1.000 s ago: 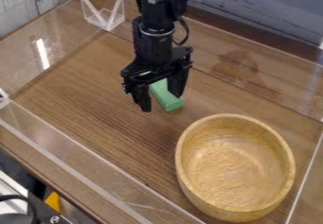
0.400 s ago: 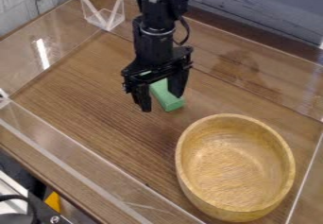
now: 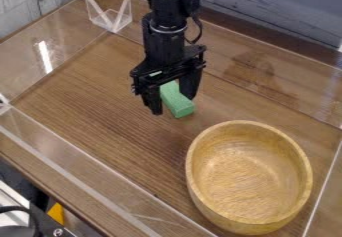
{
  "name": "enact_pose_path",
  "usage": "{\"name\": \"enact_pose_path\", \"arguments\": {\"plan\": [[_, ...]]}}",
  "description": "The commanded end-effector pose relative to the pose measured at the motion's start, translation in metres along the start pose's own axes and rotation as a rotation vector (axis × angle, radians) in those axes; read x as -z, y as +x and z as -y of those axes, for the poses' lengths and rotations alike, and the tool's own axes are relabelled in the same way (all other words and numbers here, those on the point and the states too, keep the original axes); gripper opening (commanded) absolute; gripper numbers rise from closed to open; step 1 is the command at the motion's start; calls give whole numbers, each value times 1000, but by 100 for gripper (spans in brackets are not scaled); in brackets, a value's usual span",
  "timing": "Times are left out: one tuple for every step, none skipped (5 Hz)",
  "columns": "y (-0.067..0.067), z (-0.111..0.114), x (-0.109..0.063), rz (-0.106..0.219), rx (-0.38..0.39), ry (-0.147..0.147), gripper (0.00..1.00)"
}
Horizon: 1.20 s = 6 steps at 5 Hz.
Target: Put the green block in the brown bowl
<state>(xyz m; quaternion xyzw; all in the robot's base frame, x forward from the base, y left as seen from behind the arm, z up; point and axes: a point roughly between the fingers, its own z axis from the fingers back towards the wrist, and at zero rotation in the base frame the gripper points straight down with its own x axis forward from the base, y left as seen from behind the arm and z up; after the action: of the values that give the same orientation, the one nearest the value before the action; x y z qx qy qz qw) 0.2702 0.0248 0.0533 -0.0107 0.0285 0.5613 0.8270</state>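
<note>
Wood-grain table (image 3: pixel 94 121) with clear plastic walls carries everything. Pointing straight down over it, the black hand (image 3: pixel 168 96) stands with its fingers spread wide, holding nothing. The green block (image 3: pixel 179 104) lies flat on the table between and just behind the fingertips, partly hidden by them; whether they touch it I cannot tell. Nearer the camera and to the right sits the brown bowl (image 3: pixel 214 145), close to the block but apart from it.

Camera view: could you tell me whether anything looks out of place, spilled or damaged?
Nothing stands out. The green block lies intact on the table, the open gripper straddling it; the brown bowl sits upright and empty.
</note>
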Motion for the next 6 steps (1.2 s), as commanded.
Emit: {"name": "enact_pose_path", "arguments": {"plan": [[6, 13, -7, 29, 9, -47, 100], [11, 18, -3, 35, 2, -55, 100], [15, 21, 2, 38, -5, -59, 100], [19, 25, 7, 41, -12, -65, 100], [23, 28, 9, 42, -17, -72, 0], [25, 31, 4, 42, -22, -79, 0]]}}
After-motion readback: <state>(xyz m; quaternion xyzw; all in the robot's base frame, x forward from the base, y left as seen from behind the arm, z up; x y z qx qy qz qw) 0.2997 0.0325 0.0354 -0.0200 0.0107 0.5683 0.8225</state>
